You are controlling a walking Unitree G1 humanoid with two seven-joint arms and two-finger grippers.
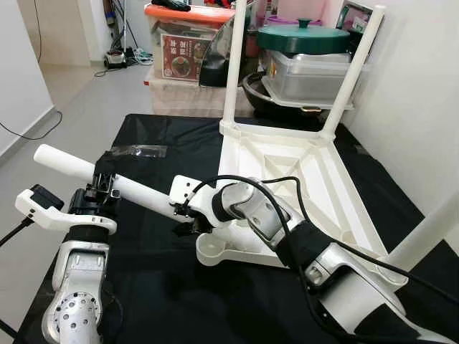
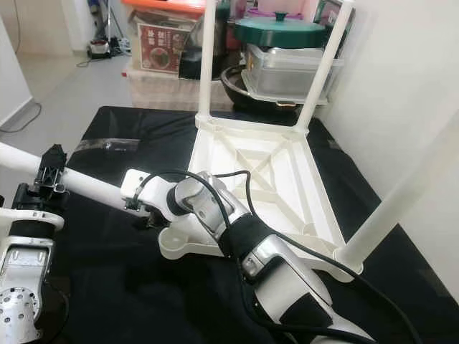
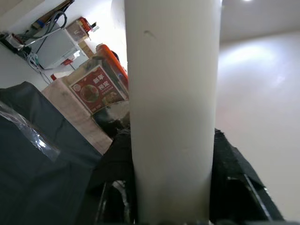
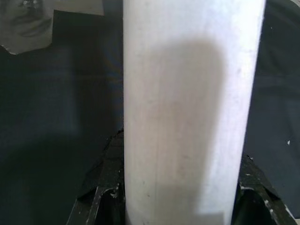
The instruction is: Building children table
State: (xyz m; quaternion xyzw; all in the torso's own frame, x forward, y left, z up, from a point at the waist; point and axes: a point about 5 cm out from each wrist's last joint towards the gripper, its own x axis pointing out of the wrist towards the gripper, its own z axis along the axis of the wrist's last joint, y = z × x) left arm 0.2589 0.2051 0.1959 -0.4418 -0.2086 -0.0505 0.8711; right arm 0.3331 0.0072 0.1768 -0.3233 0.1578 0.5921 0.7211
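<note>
The children's table (image 1: 287,186) lies inverted on a black cloth (image 1: 150,143) covering the counter, underside frame facing up. Three white legs are already fitted: two stand upright at the far corners, at about 12 o'clock and 1 o'clock of the frame, and a third rises at the near right corner, about 4 o'clock. The near left corner, about 8 o'clock, carries an empty round socket (image 1: 213,250).

The fourth leg (image 1: 136,192) is held at a slant, its outer part well above the cloth and its inner end low, running from 9 o'clock toward the frame. The left gripper (image 1: 102,188) is clamped on it around mid-length; the left wrist view shows black jaws pressed against both sides of the white tube. The right gripper (image 1: 188,218) holds the same leg at the end nearest the table, jaws likewise closed against both sides of the tube in the right wrist view. That end sits close to the empty socket but is not yet seated.

Current step, as judged: fitting the last leg. The task appears to be mostly complete.

The next move calls for raising the leg from its slant to upright, bringing its inner end over the socket, then pressing straight down. Both arms must coordinate, since each grips the same rigid part.

A strip of clear tape lies on the cloth at 10 o'clock, well apart from the work. Storage boxes (image 1: 188,43) and cookware stand beyond the counter.
</note>
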